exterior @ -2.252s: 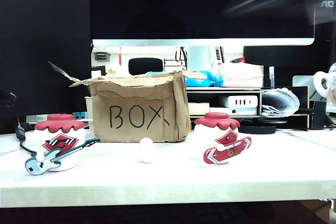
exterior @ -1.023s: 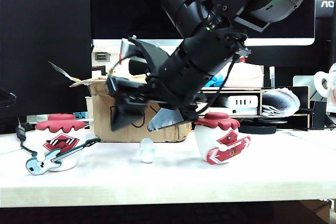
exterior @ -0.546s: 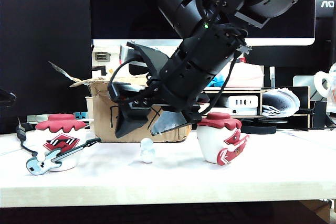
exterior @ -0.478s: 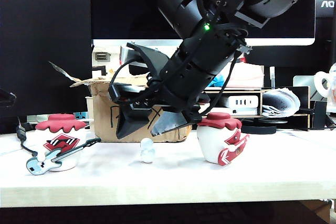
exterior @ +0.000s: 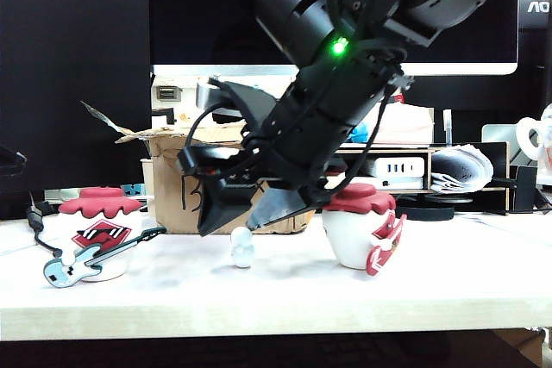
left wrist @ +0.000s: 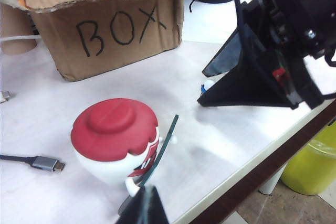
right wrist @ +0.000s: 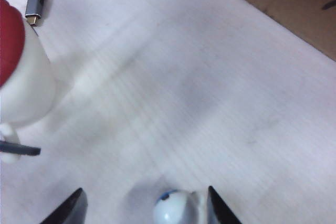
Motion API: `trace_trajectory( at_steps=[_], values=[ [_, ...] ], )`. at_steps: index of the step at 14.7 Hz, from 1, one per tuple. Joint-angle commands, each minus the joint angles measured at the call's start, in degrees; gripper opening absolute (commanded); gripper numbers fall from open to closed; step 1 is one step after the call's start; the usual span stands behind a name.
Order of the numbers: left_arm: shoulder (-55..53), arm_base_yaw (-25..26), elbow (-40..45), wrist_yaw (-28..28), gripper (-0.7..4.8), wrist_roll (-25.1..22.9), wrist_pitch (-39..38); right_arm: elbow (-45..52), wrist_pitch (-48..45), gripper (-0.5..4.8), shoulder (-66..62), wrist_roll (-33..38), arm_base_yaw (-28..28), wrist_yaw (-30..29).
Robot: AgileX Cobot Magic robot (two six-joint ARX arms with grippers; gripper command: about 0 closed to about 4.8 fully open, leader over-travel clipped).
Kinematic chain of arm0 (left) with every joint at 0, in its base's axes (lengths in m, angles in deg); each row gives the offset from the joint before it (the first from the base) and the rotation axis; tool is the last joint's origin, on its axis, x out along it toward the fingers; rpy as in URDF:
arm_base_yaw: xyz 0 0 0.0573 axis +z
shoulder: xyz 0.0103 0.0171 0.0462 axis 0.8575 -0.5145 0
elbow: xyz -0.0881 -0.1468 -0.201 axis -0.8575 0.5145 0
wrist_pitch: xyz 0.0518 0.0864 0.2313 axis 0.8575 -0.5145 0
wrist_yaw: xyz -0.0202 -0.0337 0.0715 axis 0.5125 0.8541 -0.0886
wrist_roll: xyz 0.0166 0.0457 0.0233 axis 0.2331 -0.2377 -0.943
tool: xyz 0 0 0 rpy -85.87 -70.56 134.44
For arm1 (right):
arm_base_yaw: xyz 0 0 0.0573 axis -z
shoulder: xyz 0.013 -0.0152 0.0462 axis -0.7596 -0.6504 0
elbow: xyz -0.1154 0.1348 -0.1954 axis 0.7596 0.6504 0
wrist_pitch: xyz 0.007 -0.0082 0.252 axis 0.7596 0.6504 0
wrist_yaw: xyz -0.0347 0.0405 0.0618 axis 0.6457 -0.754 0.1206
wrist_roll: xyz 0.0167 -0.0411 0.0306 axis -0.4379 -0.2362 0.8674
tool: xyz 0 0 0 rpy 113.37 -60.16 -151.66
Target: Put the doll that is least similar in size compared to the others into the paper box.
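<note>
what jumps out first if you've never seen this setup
The big black right arm dominates the exterior view, slanting down from the upper right with the right gripper set over the tiny white doll at the table's middle, its jaws either side of it. Behind stands the worn paper box with BOX handwritten on it, flanked by a red-capped doll with a blue guitar on the left and one with a red guitar on the right.

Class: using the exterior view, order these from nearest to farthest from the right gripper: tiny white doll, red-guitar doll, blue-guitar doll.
1. tiny white doll, between the right gripper fingertips.
2. red-guitar doll, just to its right.
3. blue-guitar doll, far left on the table.
</note>
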Motion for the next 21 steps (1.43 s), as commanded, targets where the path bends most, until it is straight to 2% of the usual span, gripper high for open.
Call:
trace_trajectory(
  at_steps=[1,2,6,7,8,16,21],
  values=[
    [0.2,0.0,0.0,0.0,-0.05,0.0,0.5,0.9,4.9,2.34,-2.8,1.2,-0.3,0.2],
    [0.3,0.0,0.0,0.0,-0.05,0.0,0.5,0.8,4.8,1.99,-2.8,1.1,-0.3,0.3],
    [0.3,0.0,0.0,0.0,-0.05,0.0,0.5,0.8,5.0,1.95,-2.8,1.1,-0.2,0.5],
    [0.2,0.0,0.0,0.0,-0.05,0.0,0.5,0.8,5.1,1.33,-2.8,1.2,-0.1,0.5],
    [0.3,0.0,0.0,0.0,-0.05,0.0,0.5,0.8,5.0,1.06,-2.8,1.1,-0.2,0.5],
    [0.3,0.0,0.0,0.0,-0.05,0.0,0.5,0.4,3.6,1.06,-1.3,1.2,-0.2,0.0],
    [0.3,0.0,0.0,0.0,-0.05,0.0,0.5,0.4,2.9,1.06,7.2,1.2,0.0,0.1]
  ],
)
